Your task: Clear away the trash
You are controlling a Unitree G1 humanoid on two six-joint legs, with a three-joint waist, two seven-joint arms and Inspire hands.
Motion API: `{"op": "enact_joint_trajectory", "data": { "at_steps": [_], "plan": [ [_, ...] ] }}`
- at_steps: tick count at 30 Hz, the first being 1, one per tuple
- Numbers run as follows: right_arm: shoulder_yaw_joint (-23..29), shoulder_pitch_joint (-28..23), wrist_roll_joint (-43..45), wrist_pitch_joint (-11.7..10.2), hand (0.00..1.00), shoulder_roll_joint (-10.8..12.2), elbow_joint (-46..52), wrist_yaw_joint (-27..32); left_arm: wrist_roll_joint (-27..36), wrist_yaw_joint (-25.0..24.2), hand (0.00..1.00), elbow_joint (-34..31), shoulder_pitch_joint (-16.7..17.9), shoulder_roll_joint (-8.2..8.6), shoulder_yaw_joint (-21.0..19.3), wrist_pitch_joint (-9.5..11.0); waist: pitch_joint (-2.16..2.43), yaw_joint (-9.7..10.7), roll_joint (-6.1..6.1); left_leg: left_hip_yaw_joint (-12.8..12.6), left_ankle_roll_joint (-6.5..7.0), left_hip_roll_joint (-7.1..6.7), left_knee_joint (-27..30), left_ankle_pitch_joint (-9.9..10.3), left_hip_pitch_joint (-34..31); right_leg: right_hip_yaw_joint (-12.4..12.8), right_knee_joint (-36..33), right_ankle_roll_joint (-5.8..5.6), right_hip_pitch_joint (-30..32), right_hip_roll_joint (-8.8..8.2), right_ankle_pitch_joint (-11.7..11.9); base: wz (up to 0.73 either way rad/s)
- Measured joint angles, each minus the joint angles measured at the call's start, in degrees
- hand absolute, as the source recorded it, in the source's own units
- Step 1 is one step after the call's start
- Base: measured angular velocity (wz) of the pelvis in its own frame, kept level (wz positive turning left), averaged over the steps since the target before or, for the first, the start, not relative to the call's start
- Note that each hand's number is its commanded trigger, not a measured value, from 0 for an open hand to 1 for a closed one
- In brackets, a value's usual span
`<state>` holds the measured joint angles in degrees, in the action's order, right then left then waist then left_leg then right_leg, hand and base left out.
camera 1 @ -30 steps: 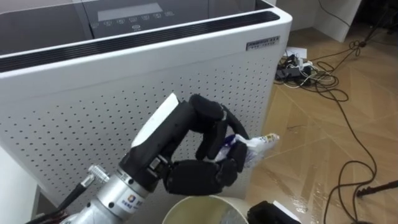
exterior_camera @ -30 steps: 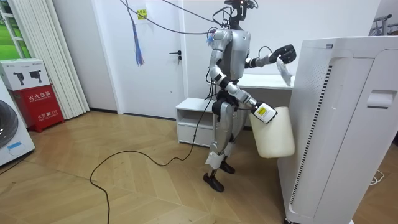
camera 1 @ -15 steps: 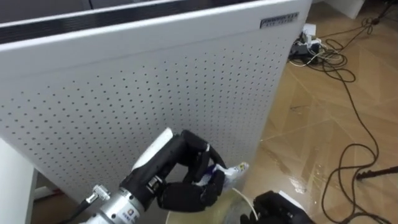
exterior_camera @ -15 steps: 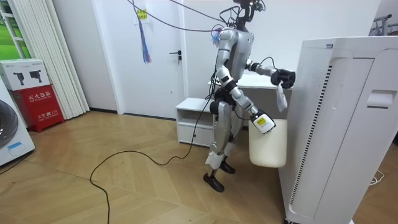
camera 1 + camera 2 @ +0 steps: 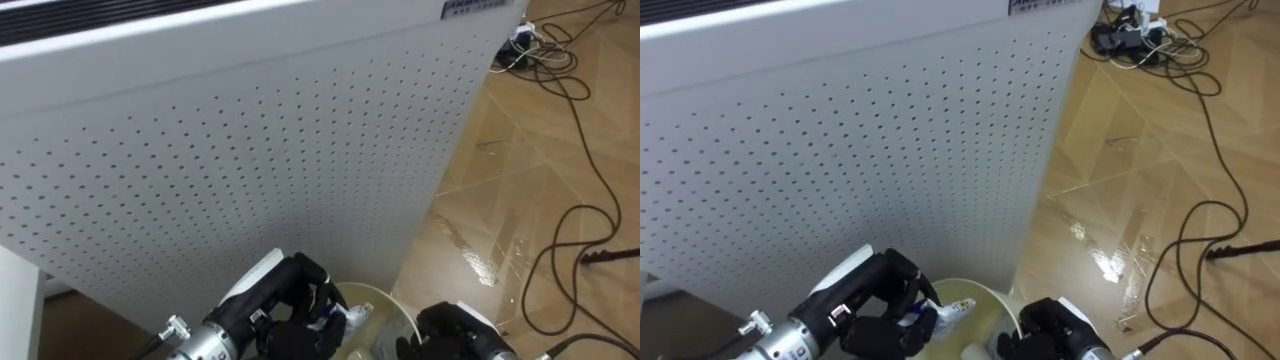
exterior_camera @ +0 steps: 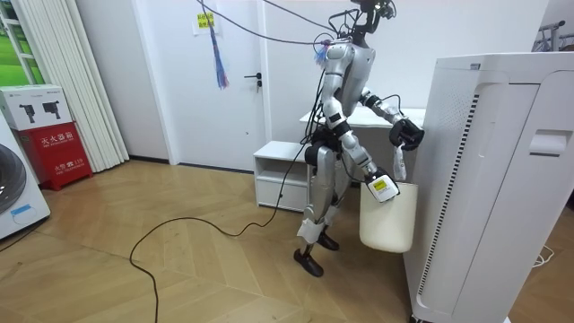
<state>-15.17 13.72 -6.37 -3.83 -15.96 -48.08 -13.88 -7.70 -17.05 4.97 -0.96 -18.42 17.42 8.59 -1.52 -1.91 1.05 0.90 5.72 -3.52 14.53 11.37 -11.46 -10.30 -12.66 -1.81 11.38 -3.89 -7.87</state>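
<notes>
My left hand is shut on a crumpled white and blue wrapper, whose end sticks out over the mouth of a cream bin. My right hand grips the bin's rim at the lower right. In the right eye view the left hand, the wrapper, the bin's rim and the right hand sit the same way. In the room view the wrapper hangs from the left hand just above the bin, which the right hand carries.
I stand close against a tall white perforated appliance, also seen from the side. Dark cables lie on the wooden floor to my right. A low white cabinet stands behind me, and a red box at the room view's left.
My left hand has come down with the wrapper from chest height to the bin's mouth. The eye view has shifted, with the appliance nearer.
</notes>
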Motion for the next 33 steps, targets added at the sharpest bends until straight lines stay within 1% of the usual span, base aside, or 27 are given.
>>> {"op": "enact_joint_trajectory", "data": {
  "at_steps": [2, 3, 4, 11, 12, 13, 14, 15, 16, 17, 18, 19, 20, 21, 22, 24, 26, 28, 29, 30, 31, 32, 33],
  "plan": [
    [0.0, -0.02, -0.06, 0.0, 1.0, 0.0, -0.68, 0.11, -0.58, -0.07, 1.0, 1.05, -0.26, -0.05, 0.56, -0.2, 0.0, 0.01, 0.0, 0.01, 0.0, 0.01, 0.0, 0.0, 0.0, -0.76, -0.04, 0.05, 0.0, -0.07, -0.03, 0.0],
    [-0.02, -0.02, -0.05, 0.01, 1.0, 0.03, -0.75, 0.29, -0.9, -0.38, 0.4, 1.45, -0.56, -0.06, 1.1, -0.56, -0.01, -0.01, -0.01, 0.01, 0.0, 0.02, -0.01, 0.0, 0.0, -0.85, -0.04, 0.07, 0.0, -0.07, -0.04, 0.0],
    [-0.01, 0.0, -0.04, 0.0, 1.0, 0.19, -0.74, 0.67, -1.0, -0.94, 0.0, 1.58, -0.76, -0.05, 1.5, -0.9, -0.01, 0.04, -0.02, 0.01, 0.0, 0.02, -0.02, 0.0, 0.0, -0.86, -0.04, 0.08, 0.0, -0.09, -0.05, 0.0],
    [-0.01, 0.02, -0.05, 0.0, 1.0, 0.22, -0.75, 1.21, -1.66, -2.5, 0.0, 1.58, -0.87, -0.02, 1.96, -1.07, -0.04, 0.06, -0.06, 0.09, 0.0, 0.16, -0.05, 0.0, 0.15, -0.97, -0.82, 0.24, 0.35, 0.0, -0.2, -0.01],
    [-0.01, 0.09, -0.05, 0.0, 1.0, 0.25, -0.75, 1.27, -1.94, -2.53, 0.0, 1.58, -0.89, 0.0, 1.96, -1.07, -0.04, 0.03, -0.05, 0.79, -0.01, 0.23, -0.06, -0.01, 0.23, -1.2, -2.87, 0.62, 1.64, -0.03, -0.57, -0.09],
    [-0.02, 0.12, -0.05, 0.0, 1.0, 0.31, -0.75, 1.31, -1.99, -2.54, 0.0, 1.58, -0.95, 0.0, 1.98, -1.1, -0.18, 0.03, -0.02, 1.79, -0.02, 0.29, -0.07, -0.01, 0.48, -1.4, -4.54, 0.8, 2.77, 0.03, -1.01, -0.2],
    [-0.01, 0.12, -0.04, -0.04, 1.0, 0.61, -0.74, 1.47, -2.0, -2.5, 0.0, 1.66, -1.05, 0.05, 1.95, -1.13, -0.32, -0.09, -0.17, 4.47, -0.04, 0.37, -0.11, 0.01, 0.74, -1.16, -4.29, 1.5, 4.44, 0.89, -2.04, -0.33],
    [-0.02, 0.51, -0.04, -0.15, 1.0, 1.02, -0.66, 1.74, -1.98, -2.5, 0.0, 1.66, -1.02, -0.39, 1.58, -1.13, -0.45, -0.18, -0.84, 4.46, -0.48, 0.07, 0.13, 0.26, 0.56, -1.04, 1.35, 3.03, 5.34, 1.42, 2.4, -0.29],
    [-0.06, 0.75, -0.11, -0.28, 1.0, 0.87, -0.69, 1.8, -1.99, -2.51, 0.0, 2.07, -1.02, -0.11, 1.35, -1.29, -0.71, 0.1, -0.24, 4.26, -1.17, 0.3, 0.35, 0.66, 0.53, -1.7, 1.28, 2.84, 5.37, 1.57, 3.88, -0.15],
    [-0.64, 0.75, -0.27, -0.32, 1.0, 0.78, -0.75, 2.31, -1.95, -2.86, 0.0, 2.16, -1.14, 0.39, 1.43, -1.46, -0.67, 0.62, 0.21, 1.99, -1.74, 0.77, 0.85, 0.81, -0.27, -1.99, 1.55, 2.99, 5.04, 1.44, 4.2, 0.1],
    [-1.45, 0.78, -0.38, -0.31, 1.0, 0.86, -0.8, 2.89, -1.82, -3.35, 0.0, 2.22, -1.59, 0.6, 1.45, -1.42, -0.83, 1.03, -0.05, -1.72, -3.9, 1.25, 3.21, 1.64, -2.34, 0.15, 1.62, 3.01, 4.96, 1.17, 4.22, 0.22],
    [-1.63, 0.76, -0.37, -0.27, 1.0, 0.85, -0.8, 3.17, -1.79, -3.52, 0.0, 2.23, -1.91, 0.59, 1.59, -1.39, -0.84, 1.48, -0.06, -3.39, -4.37, 1.98, 2.54, 1.34, -3.3, 1.49, 1.62, 3.0, 4.96, 1.18, 4.22, 0.59],
    [-1.4, 0.67, -0.25, -0.22, 1.0, 0.77, -0.82, 3.62, -1.9, -3.84, 0.0, 2.21, -3.07, 0.55, 2.21, -1.34, -0.86, 2.12, -0.01, -4.53, -4.11, 3.92, -1.25, -1.09, -6.06, 3.06, 1.36, 2.38, 5.28, 1.27, 3.83, 0.62],
    [-1.0, 0.7, -0.06, 0.11, 1.0, 0.34, -0.92, 3.69, -1.91, -3.9, 0.0, 2.22, -3.5, 0.7, 2.33, -1.34, -0.67, 1.55, -0.94, -6.14, -3.06, 4.03, -1.07, -3.36, -6.24, 3.33, 0.79, 1.68, 6.0, 0.95, 3.51, 0.57],
    [-0.93, 0.75, -0.05, 0.13, 1.0, 0.1, -0.91, 3.48, -1.91, -4.02, 0.0, 2.21, -3.3, 0.84, 2.4, -1.4, -0.61, 0.89, -1.05, -6.83, -3.01, 4.02, -1.19, -3.43, -5.81, 2.97, 1.01, 1.55, 5.56, 0.93, 3.45, 0.16],
    [-1.06, 0.79, -0.06, 0.13, 1.0, 0.14, -0.88, 2.8, -1.9, -4.07, 0.0, 2.21, -3.22, 0.83, 2.5, -1.41, -0.59, -0.33, -1.03, -6.71, -3.01, 3.86, -1.16, -3.43, -4.68, 2.21, 1.06, 1.55, 5.0, 0.92, 3.45, -0.05],
    [-1.25, 0.75, -0.04, 0.13, 1.0, 0.39, -0.8, 2.21, -1.81, -4.17, 0.0, 2.22, -3.23, 1.09, 1.84, -1.41, -0.52, -0.57, -0.88, -6.64, -3.02, 3.72, -1.19, -3.42, -3.8, 2.13, 1.35, 1.55, 3.67, 0.88, 3.45, -0.13],
    [-1.53, 0.63, -0.1, 0.13, 1.0, 0.42, -0.68, 1.6, -1.79, -4.45, 0.0, 2.21, -3.23, 1.54, 1.23, -1.4, -0.43, -0.44, -0.74, -6.7, -3.03, 3.73, -1.2, -3.42, -3.44, 1.92, 1.48, 1.55, 3.27, 0.83, 3.44, -0.08],
    [-1.53, 0.42, -0.11, 0.13, 1.0, 0.4, -0.68, 1.02, -1.89, -4.52, 0.0, 2.21, -3.2, 1.95, 1.26, -1.41, -0.34, -0.09, -0.6, -6.84, -3.03, 3.74, -1.24, -3.42, -3.31, 1.29, 1.64, 1.55, 3.06, 0.81, 3.44, 0.0],
    [-1.52, 0.05, -0.1, 0.13, 1.0, 0.4, -0.67, 0.56, -1.91, -4.58, 0.0, 2.21, -2.96, 2.23, 1.3, -1.4, -0.29, 0.03, -0.52, -6.92, -3.03, 3.76, -1.28, -3.42, -3.11, 1.18, 1.81, 1.55, 2.84, 0.85, 3.44, 0.0],
    [-1.52, -0.23, -0.1, 0.13, 1.0, 0.4, -0.58, 0.52, -1.93, -4.57, 0.0, 2.21, -2.73, 2.27, 1.33, -1.4, -0.28, 0.06, -0.51, -6.95, -3.03, 3.77, -1.31, -3.42, -2.94, 1.05, 1.9, 1.55, 2.67, 0.84, 3.44, -0.03],
    [-1.5, -1.02, -0.22, 0.11, 1.0, 0.4, -0.49, 0.39, -1.86, -4.49, 0.0, 2.21, -1.78, 2.26, 1.31, -1.4, -0.05, 0.27, -0.29, -6.94, -3.03, 3.78, -1.33, -3.42, -2.63, 0.34, 1.9, 1.56, 2.34, 0.81, 3.44, 0.0],
    [-1.41, -2.12, -0.36, 0.1, 1.0, 0.38, -0.52, 0.43, -1.86, -4.46, 0.0, 2.21, -0.46, 2.24, 1.32, -1.4, 0.05, 0.46, -0.13, -6.95, -3.03, 3.75, -1.56, -3.42, -1.77, -0.14, 1.91, 1.66, 1.54, 0.74, 3.34, 0.0]
  ]
}}
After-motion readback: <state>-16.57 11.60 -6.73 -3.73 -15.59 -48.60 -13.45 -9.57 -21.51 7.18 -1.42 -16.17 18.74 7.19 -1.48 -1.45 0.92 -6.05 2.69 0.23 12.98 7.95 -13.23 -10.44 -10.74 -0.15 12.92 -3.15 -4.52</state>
